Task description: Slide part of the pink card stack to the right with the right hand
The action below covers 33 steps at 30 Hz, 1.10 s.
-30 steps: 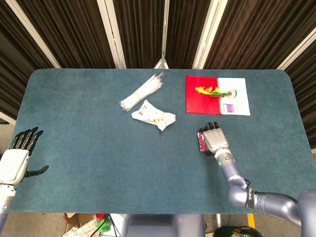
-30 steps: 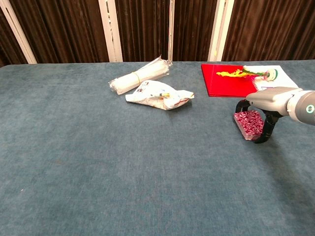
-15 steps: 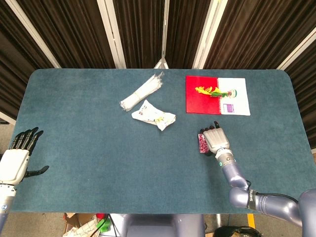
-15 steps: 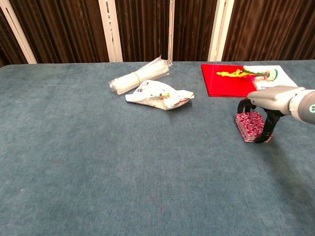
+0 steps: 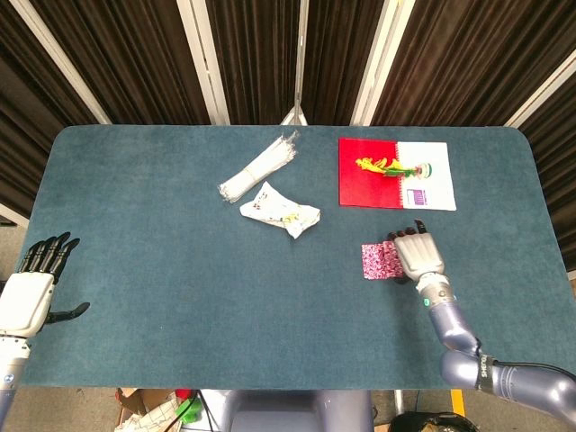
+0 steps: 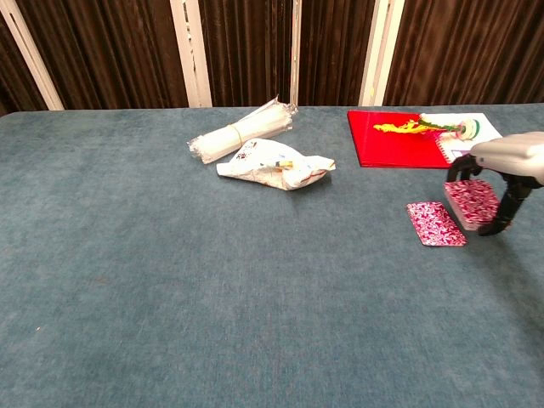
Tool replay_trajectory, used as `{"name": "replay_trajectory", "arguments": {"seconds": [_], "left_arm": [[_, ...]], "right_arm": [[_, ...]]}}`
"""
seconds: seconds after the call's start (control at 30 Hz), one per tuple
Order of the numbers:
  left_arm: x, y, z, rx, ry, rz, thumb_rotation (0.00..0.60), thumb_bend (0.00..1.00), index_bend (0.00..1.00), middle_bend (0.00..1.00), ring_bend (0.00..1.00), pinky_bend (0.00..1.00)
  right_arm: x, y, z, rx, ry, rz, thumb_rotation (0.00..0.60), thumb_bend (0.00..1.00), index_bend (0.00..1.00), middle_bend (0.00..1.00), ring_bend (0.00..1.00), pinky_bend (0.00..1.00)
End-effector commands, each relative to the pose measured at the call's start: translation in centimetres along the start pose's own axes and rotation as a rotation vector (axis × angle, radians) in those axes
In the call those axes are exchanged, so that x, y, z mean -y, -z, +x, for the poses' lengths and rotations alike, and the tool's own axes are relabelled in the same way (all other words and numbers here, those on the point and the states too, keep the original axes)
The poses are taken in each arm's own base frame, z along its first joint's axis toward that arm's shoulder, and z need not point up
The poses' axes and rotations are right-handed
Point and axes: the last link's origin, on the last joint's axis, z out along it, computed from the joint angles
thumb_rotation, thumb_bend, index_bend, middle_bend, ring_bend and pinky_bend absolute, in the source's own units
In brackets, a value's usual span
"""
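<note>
Pink cards (image 6: 473,202) slid right under robot hand (image 6: 510,161)

free: bare blue felt tabletop (image 5: 162,261) left and front | obstacles: clear plastic-wrapped white bundle (image 5: 258,167), crumpled white wrapper (image 5: 280,210), red-and-white notebook (image 5: 396,174) at far side

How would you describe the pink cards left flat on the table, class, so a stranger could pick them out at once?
Start at the red-and-white booklet near the table's far right edge. Come toward the front edge to a small flat rectangle, the pink cards left behind. They lie bare on the cloth just left of the right hand, which grips the separated cards; nothing touches these.
</note>
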Motion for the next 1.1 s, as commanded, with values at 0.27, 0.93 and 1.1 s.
{"name": "replay_trajectory", "arguments": {"seconds": [0.27,0.93,1.1], "left_arm": [[-0.1,0.0,-0.2,0.006,-0.008,0.006,0.600,0.00,0.00,0.00,0.00,0.00],[0.1,0.0,-0.2,0.029,-0.013,0.009,0.600,0.00,0.00,0.00,0.00,0.00],[0.1,0.0,-0.2,0.030,-0.011,0.009,0.600,0.00,0.00,0.00,0.00,0.00]], "right_arm": [[-1.9,-0.1,-1.5,0.036,-0.005,-0.045,0.600,0.31,0.40,0.42,0.17,0.00],[-1.6,-0.4,-2.0,0.087,0.016,-0.073,0.600,0.31,0.03,0.11,0.02,0.00],[-1.6,-0.4,-1.9,0.099,0.021,-0.078,0.600,0.31,0.01,0.09,0.01,0.00]]}}
